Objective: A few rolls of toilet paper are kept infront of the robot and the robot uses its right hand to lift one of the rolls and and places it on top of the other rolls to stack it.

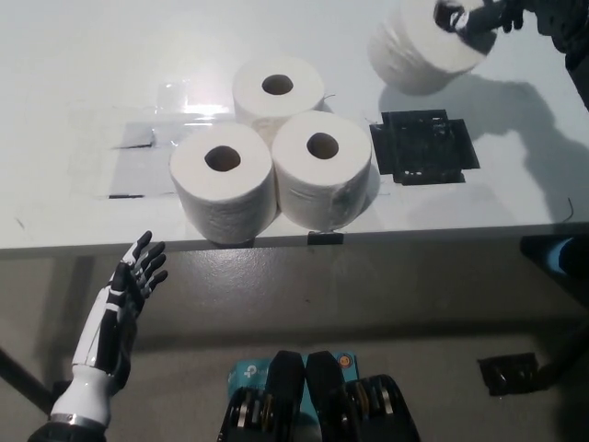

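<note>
Three white toilet paper rolls stand upright and touching on the table: one at the back (277, 92), one at front left (223, 179), one at front right (322, 167). A further roll (421, 51) hangs tilted in the air at the top right, above the table. My black right hand (488, 16) is shut on it, with fingers hooked into its core hole at the picture's top edge. My white left hand (136, 276) rests open below the table's front edge at the lower left.
A black square plate (423, 147) lies on the white table (83, 101) to the right of the standing rolls, uncovered. Clear tape patches (138, 152) sit left of the rolls. The table's front edge (276, 241) runs across the middle.
</note>
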Available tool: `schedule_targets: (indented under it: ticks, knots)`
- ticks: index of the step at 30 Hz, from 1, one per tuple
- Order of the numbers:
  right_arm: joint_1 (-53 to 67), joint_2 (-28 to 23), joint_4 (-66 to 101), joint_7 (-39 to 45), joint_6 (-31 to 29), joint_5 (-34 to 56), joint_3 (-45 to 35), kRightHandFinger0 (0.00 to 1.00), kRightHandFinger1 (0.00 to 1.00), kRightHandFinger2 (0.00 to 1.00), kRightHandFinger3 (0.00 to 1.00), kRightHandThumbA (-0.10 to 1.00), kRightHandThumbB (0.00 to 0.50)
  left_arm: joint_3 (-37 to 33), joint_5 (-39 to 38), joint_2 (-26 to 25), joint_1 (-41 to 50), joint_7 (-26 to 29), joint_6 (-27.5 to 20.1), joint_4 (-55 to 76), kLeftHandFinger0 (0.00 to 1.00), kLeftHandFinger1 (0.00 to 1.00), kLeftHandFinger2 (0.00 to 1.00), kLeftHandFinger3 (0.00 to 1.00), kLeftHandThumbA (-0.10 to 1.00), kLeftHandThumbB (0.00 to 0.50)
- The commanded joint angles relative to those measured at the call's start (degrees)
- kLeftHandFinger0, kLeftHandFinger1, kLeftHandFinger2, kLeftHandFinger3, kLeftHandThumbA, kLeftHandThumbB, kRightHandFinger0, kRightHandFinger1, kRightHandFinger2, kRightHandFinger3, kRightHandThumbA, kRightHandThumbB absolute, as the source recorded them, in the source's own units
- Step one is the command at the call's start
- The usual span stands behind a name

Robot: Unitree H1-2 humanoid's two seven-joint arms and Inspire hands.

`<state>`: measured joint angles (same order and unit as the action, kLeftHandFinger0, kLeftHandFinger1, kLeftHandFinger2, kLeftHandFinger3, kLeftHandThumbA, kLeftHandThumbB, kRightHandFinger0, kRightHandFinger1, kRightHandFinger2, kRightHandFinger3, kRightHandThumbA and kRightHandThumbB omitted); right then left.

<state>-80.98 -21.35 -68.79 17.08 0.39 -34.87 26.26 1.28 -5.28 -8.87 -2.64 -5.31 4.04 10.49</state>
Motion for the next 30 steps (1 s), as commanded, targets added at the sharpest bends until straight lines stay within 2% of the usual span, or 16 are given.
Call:
schedule_targets:
  ticks: [1,2,4,8,9,11,13,17,18,19,22,25,26,29,30]
  knots:
    - [-3.62,-1.72,3.6,-6.09,-2.24,1.37,-2.22,0.04,0.03,0.13,0.24,0.39,0.279,0.37,-0.29,-0.81,0.07,-0.85,-1.41,1.6,1.0,1.0,1.0,1.0,1.0,0.343]
    - [-3.44,-1.79,4.52,-6.21,-2.25,1.38,-2.52,0.0,0.0,0.07,0.17,0.4,0.279,0.38,-0.42,-0.82,0.05,-0.93,-1.53,1.52,1.0,1.0,1.0,1.0,1.0,0.348]
    - [-3.34,-1.84,5.72,-6.29,-2.16,1.33,-2.84,0.0,0.0,0.01,0.09,0.42,0.287,0.37,-0.48,-0.83,0.07,-1.03,-1.87,1.46,1.0,1.0,1.0,1.0,1.0,0.342]
    - [-2.63,-1.68,9.71,-5.12,-0.79,0.81,-3.14,0.01,0.01,0.02,0.03,0.45,0.283,0.34,0.01,-1.13,0.9,-0.96,-1.56,2.14,1.0,1.0,1.0,1.0,1.0,0.353]
    - [-2.36,-1.74,11.23,-4.71,-0.83,1.16,-3.6,0.0,0.0,0.0,0.0,0.43,0.282,0.37,-0.18,-1.11,0.95,-0.98,-1.21,2.28,1.0,1.0,1.0,1.0,1.0,0.354]
    - [-1.78,-1.68,13.43,-4.46,-0.33,1.07,-3.93,0.0,0.0,0.0,0.0,0.43,0.292,0.4,-0.24,-1.09,1.12,-0.98,-1.28,2.25,1.0,1.0,1.0,1.0,1.0,0.361]
    - [-0.82,-1.55,17.83,-3.24,1.66,0.64,-4.17,0.0,0.0,0.0,0.02,0.42,0.279,0.42,-0.42,-1.13,1.2,-1.08,-1.28,2.28,1.0,1.0,1.0,1.0,1.0,0.341]
    - [1.23,-1.34,26.02,-2.16,3.54,-0.09,-4.42,0.0,0.0,0.0,0.05,0.4,0.274,0.35,-0.37,-1.23,1.37,-1.17,-1.2,2.36,1.0,1.0,1.0,1.0,1.0,0.339]
    - [1.69,-1.13,27.84,-1.87,3.83,0.32,-4.8,0.0,0.0,0.0,0.04,0.44,0.28,0.38,-0.46,-1.18,1.37,-1.14,-1.15,2.36,1.0,1.0,1.0,1.0,1.0,0.342]
    - [2.2,-0.91,29.39,-1.75,4.14,0.61,-5.13,0.0,0.0,0.0,0.04,0.38,0.267,0.37,-0.52,-1.09,1.46,-1.14,-1.31,2.32,1.0,1.0,1.0,1.0,1.0,0.339]
    - [3.68,-0.17,35.25,-0.53,6.38,0.44,-5.52,0.0,0.0,0.0,0.01,0.39,0.26,0.28,-0.38,-1.09,1.63,-1.11,-1.14,2.5,1.0,1.0,1.0,1.0,1.0,0.317]
    - [4.27,0.14,38.58,0.9,7.85,-0.1,-5.15,0.0,0.0,0.0,0.0,0.38,0.262,0.31,-0.42,-1.07,1.64,-1.07,-0.86,2.61,1.0,1.0,1.0,1.0,1.0,0.323]
    - [4.3,0.39,40.33,2.08,8.68,-0.86,-4.36,0.0,0.0,0.0,0.0,0.37,0.264,0.33,-0.47,-1.05,1.61,-1.09,-1.14,2.43,1.0,1.0,1.0,1.0,1.0,0.348]
    - [4.28,1.03,42.45,3.91,10.07,-1.46,-3.54,0.0,0.0,0.0,0.02,0.37,0.268,0.26,-0.27,-1.19,1.6,-1.17,-1.36,2.33,1.0,1.0,1.0,1.0,1.0,0.356]
    - [4.04,1.11,42.97,4.98,10.0,-1.42,-3.07,0.0,0.0,0.0,0.0,0.37,0.264,0.24,-0.3,-1.26,1.27,-1.3,-1.91,1.98,1.0,1.0,1.0,1.0,1.0,0.346]
